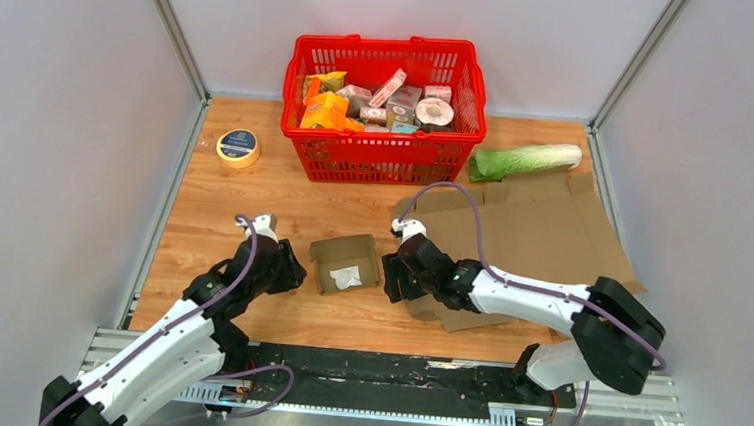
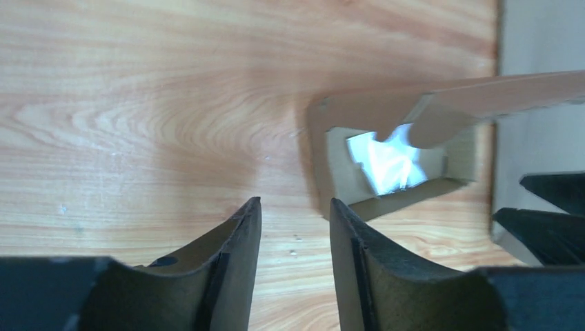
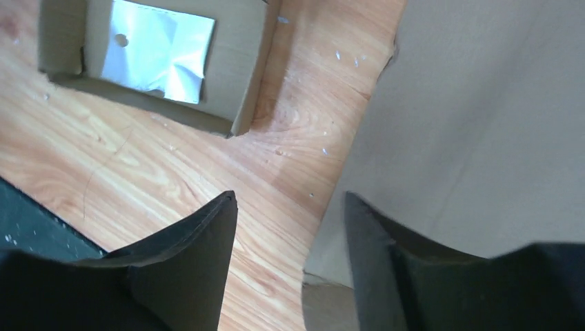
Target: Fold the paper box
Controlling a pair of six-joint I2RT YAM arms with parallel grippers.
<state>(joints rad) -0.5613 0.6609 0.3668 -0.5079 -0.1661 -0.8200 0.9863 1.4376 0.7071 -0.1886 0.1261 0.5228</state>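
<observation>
Brown cardboard paper box (image 1: 343,263) is on the wooden desk (image 1: 213,212), on the near side of the red basket (image 1: 385,103), well apart from it and roughly under the basket's middle.

- Box is an open tray with its mouth pointing straight up. The footprint is close to square. The slightly longer axis runs about parallel to the basket's front wall, yawed a little. One flap along the basket-side edge is not folded down.
- A white paper scrap (image 1: 345,277) lies on the box floor. It also shows in the right wrist view (image 3: 162,52).
- Left claw (image 1: 289,267) is on the near side of the basket, below its left corner. In its wrist view (image 2: 295,207) the fingers are apart with bare wood showing between them, so it's open and holding nothing. It's just beside the box, not touching.
- Right claw (image 1: 394,274) is on the near side of the basket, below its right half. It's open too (image 3: 290,200) and grips nothing. One finger (image 3: 372,255) hangs over the flat cardboard sheet (image 1: 542,230); can't tell if it touches. The box sits between the two claws.
- That sheet lies flat, near and to the right of the basket.
- A green leafy vegetable (image 1: 524,161) lies just beside the basket's right wall.
- A tape roll (image 1: 238,147) lies left of the basket.
- Basket holds assorted packets.
</observation>
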